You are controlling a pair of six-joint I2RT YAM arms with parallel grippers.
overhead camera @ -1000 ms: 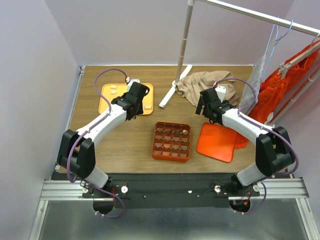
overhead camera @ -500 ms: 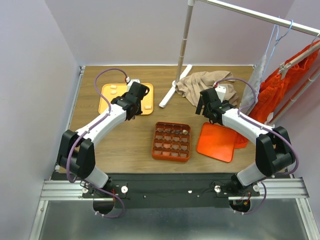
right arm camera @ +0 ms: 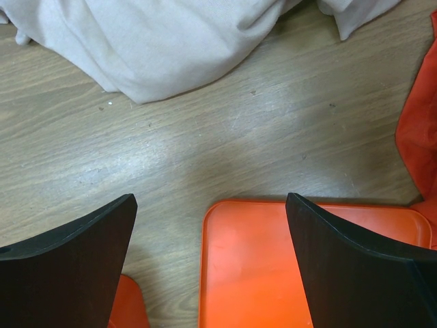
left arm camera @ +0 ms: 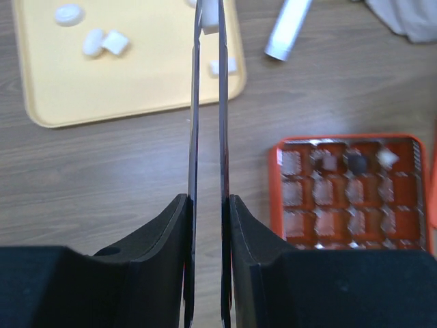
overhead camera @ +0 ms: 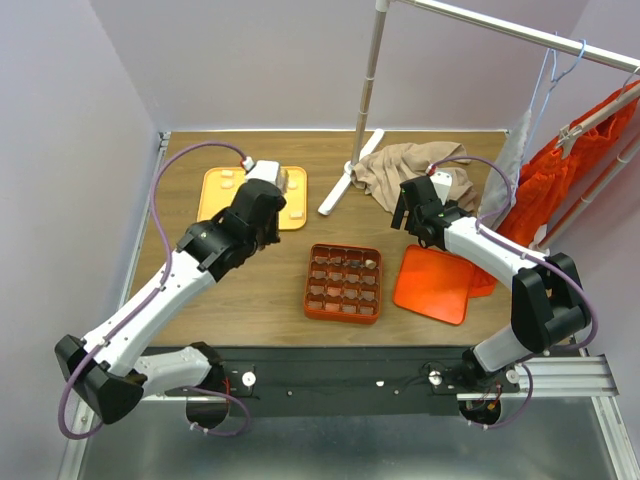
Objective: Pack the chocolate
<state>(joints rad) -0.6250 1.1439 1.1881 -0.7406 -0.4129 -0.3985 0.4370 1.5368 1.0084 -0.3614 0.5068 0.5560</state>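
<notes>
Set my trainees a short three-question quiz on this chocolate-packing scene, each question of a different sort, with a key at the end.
1. True or false: the right gripper stands open with nothing between its fingers.
2. What colour is the chocolate lump pinched in the left gripper? A) brown B) cream-white C) orange
3. Fill in: the loose white chocolates lie on a flat yellow-orange ___.
Key: 1 true; 2 B; 3 tray.
</notes>
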